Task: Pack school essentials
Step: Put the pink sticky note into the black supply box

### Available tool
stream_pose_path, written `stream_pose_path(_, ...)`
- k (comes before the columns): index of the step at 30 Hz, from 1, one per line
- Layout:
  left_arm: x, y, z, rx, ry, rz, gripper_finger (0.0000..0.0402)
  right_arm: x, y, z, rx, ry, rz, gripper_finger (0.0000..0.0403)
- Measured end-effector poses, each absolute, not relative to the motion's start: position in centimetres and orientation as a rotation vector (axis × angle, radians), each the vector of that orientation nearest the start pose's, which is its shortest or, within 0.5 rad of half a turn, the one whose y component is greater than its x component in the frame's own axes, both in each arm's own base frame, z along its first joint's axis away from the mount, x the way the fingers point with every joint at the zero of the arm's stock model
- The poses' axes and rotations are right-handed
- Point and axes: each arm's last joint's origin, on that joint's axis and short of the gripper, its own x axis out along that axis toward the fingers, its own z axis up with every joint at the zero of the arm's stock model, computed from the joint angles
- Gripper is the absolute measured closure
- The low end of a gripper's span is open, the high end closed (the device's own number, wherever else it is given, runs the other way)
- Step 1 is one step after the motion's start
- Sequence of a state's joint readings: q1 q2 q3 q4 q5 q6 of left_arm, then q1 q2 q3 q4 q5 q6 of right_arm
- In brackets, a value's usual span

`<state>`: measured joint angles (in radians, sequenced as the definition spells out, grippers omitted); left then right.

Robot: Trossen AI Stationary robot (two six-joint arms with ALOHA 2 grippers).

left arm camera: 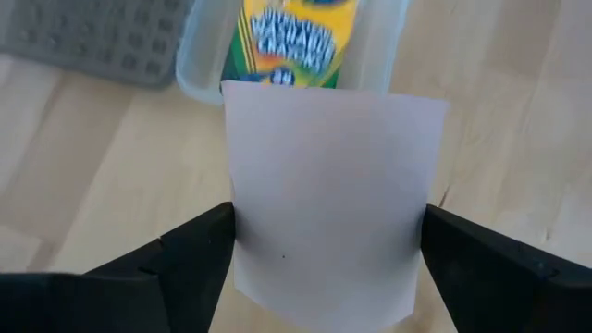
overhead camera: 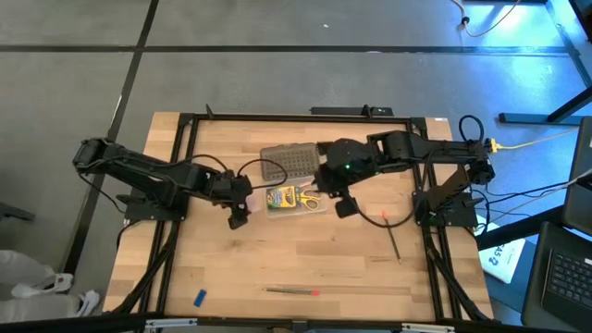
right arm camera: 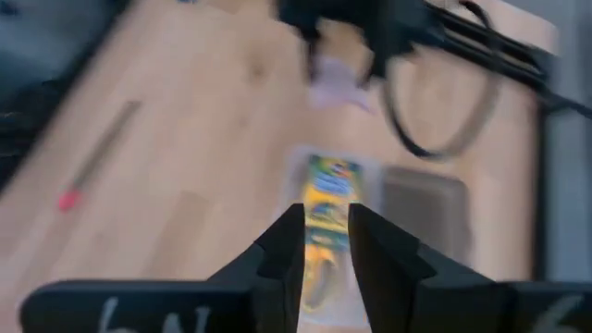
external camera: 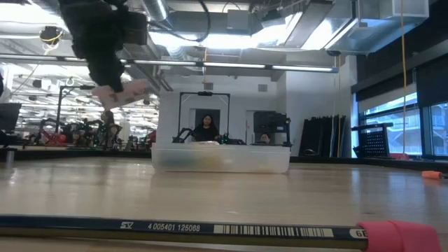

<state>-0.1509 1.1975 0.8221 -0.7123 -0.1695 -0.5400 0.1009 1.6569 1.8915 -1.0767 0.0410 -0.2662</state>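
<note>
Grey studded lid [overhead camera: 287, 161] lies just behind the clear case [overhead camera: 294, 201], crayon box [left arm camera: 291, 39] and scissors [overhead camera: 310, 199] already inside. Left gripper [left arm camera: 324, 254] clamps the pale notepad [left arm camera: 331, 199] just beside the case; right gripper [right arm camera: 326, 242], narrowly parted and empty, hangs over it

Both arms crowd the clear case [overhead camera: 296, 201] — open tabletop [overhead camera: 277, 259] lies nearer the front edge.

Wooden table [overhead camera: 305, 264] inside a black frame [overhead camera: 190, 120]; clear case [external camera: 220, 159] at centre, its grey studded lid [overhead camera: 287, 161] lying just beside — two seated people [external camera: 206, 129] beyond.
</note>
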Motion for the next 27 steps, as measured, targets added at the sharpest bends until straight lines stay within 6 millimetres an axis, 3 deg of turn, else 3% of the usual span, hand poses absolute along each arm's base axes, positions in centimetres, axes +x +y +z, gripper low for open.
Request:
stream_pose_path(6,23.6,-2.9,23.3,-0.259,0.910,0.280,0.0080,32.9,2.7,41.0,-0.355,0.857,-0.003,0.0315)
stream_pose_path(15,27.8,-1.4,22.3,-0.075,0.721,0.271,0.0080,31.1,2.5,42.4,-0.327,0.819,-0.035,0.0315)
stream_pose_path(27,33.1,0.1,18.2,0.018,0.563,0.265,0.0080,30.2,2.4,43.2,-0.303,0.798,-0.047,0.0315)
